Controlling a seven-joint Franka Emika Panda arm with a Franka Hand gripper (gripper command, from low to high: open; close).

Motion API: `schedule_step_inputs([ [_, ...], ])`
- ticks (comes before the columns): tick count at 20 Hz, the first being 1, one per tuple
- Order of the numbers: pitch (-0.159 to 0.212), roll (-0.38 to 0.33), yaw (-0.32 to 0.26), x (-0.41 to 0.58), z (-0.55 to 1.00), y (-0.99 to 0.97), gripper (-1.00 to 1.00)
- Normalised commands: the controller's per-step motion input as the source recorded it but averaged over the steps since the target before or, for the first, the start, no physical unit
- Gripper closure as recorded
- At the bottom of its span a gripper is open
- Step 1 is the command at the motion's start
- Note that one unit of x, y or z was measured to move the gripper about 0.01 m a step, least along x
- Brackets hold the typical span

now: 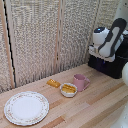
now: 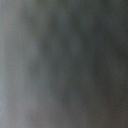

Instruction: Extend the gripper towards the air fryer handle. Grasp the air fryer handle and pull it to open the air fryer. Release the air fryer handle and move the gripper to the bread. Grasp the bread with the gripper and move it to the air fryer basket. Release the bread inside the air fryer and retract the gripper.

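While the white arm [image 1: 107, 40] crowds the black air fryer [image 1: 114, 62] at the exterior view's right, its claw is hidden, open or closed I cannot tell. Best approach the handle squarely. Bread [image 1: 53, 83] lies on the tabletop [image 1: 95, 105] beside the bowl [image 1: 68, 89].

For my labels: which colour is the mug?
Pink; the mug shows best in the exterior view.

Table [image 1: 95, 102]: pale wood planks, smooth, satin. Screen [image 1: 45, 35]: woven, rough, matt. Fryer [image 1: 114, 64]: black plastic. Arm [image 1: 107, 37]: glossy white plastic. Mug [image 1: 80, 81]: pink, smooth. Plate [image 1: 26, 107]: glazed, patterned rim. Wrist view: grey blur only.
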Motion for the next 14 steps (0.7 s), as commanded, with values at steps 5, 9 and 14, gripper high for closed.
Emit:
schedule_step_inputs([
  [5,0.137,0.246,-0.133,-0.026,0.0,0.36,1.0],
  [9,0.041,0.165,-0.132,-0.055,0.0,0.56,1.0],
  [14,0.0,0.092,-0.127,-0.078,0.0,0.69,1.0],
])
